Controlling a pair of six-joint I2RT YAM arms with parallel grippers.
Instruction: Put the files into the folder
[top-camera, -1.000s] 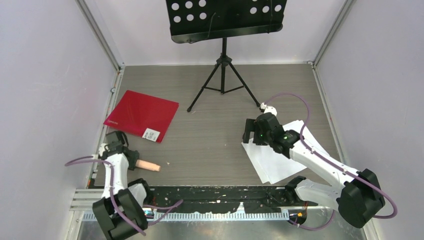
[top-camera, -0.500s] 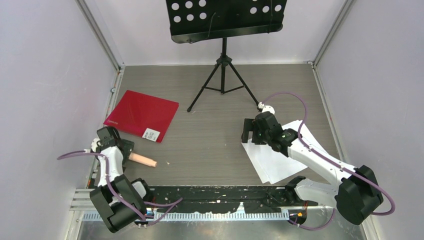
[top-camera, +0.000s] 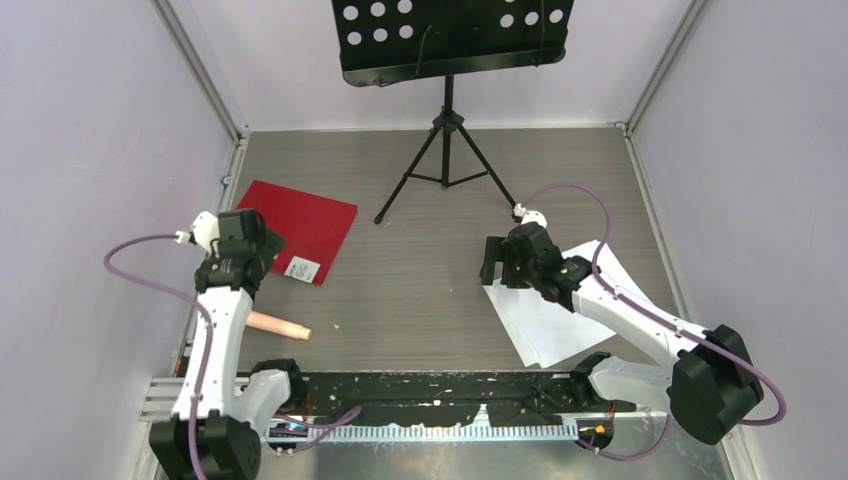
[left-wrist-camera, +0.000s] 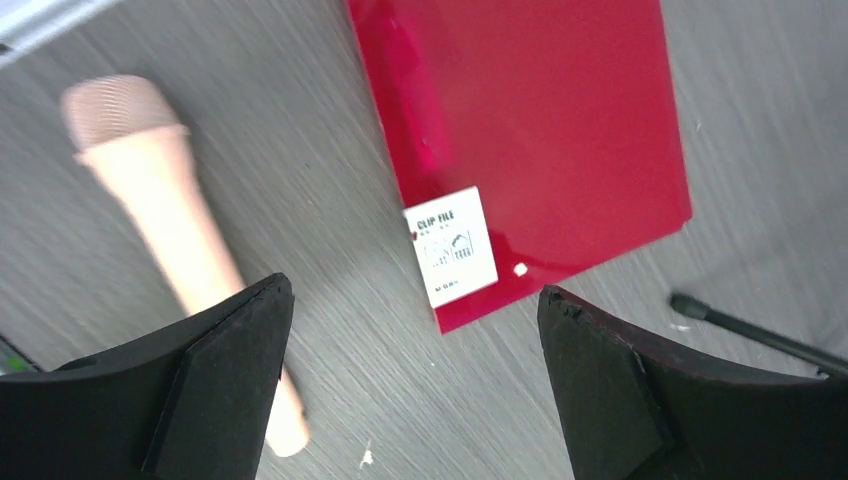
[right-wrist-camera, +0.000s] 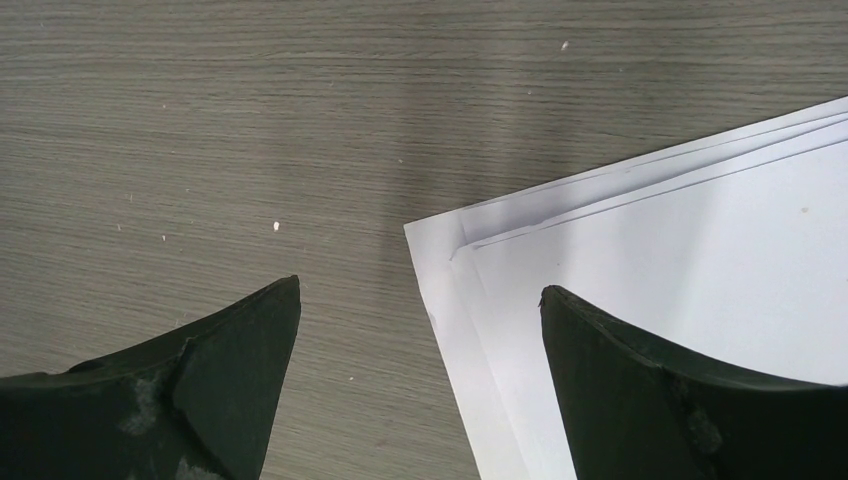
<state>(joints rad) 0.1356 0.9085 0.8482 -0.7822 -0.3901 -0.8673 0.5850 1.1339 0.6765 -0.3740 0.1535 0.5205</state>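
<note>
Both gape empty: left gripper (left-wrist-camera: 415, 385) has swung above the closed folder (left-wrist-camera: 540, 130), likely to open it; right gripper (right-wrist-camera: 420, 390) hovers by the files (right-wrist-camera: 680, 300).

I see the thin flat crimson-red folder (top-camera: 312, 218) lying closed on the left, its white label (left-wrist-camera: 452, 245) facing up. The slightly fanned stack of white paper sheets (top-camera: 548, 325) lies flat, well apart, on the right.

From above, my left tool (top-camera: 240, 255) covers the left corner of the folder (top-camera: 312, 215), and my right arm (top-camera: 600, 295) lies across the files (top-camera: 545, 325), hiding their middle. On my left wrist camera the folder runs off the top edge. The label (left-wrist-camera: 452, 245) has fine print too small to read. The blurred peach microphone (left-wrist-camera: 165, 190) passes behind my finger (left-wrist-camera: 215, 390). On my right wrist camera the files run off the right and bottom edges.
</note>
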